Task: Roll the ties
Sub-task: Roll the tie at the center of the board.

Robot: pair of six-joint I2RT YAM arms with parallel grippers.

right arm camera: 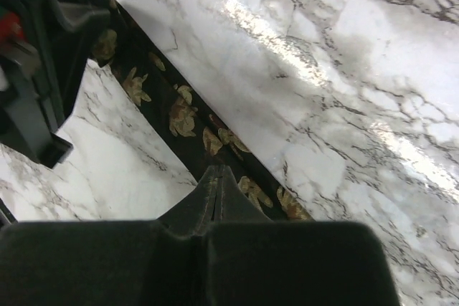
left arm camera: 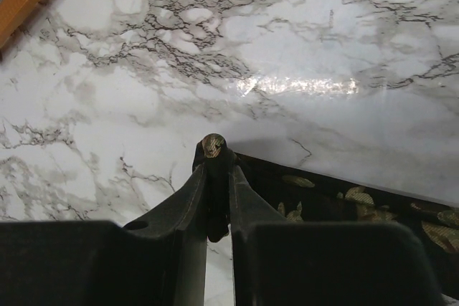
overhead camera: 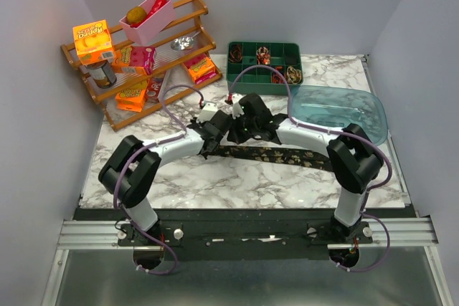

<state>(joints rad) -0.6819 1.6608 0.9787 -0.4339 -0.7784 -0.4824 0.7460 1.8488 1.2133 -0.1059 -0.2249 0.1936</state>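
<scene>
The left gripper [left arm camera: 215,159] is clenched on the very end of a long dark fabric necktie with a gold leaf pattern [left arm camera: 344,202], the tip folded into a small nub between its fingertips. The rest of the band runs flat to that gripper's right across the white marble-patterned tabletop [left arm camera: 107,105]. The right gripper [right arm camera: 218,175] is shut tight with nothing visible between its tips, poised over the band near its held end; whether it touches the cloth cannot be told. Rolling well probably calls for turning the pinched end over itself in tight, even wraps while the other arm pins the band straight, so the coil does not skew. Far beyond both grippers sits a green plastic compartment tray [overhead camera: 264,62] holding small coiled ties [overhead camera: 263,54].
</scene>
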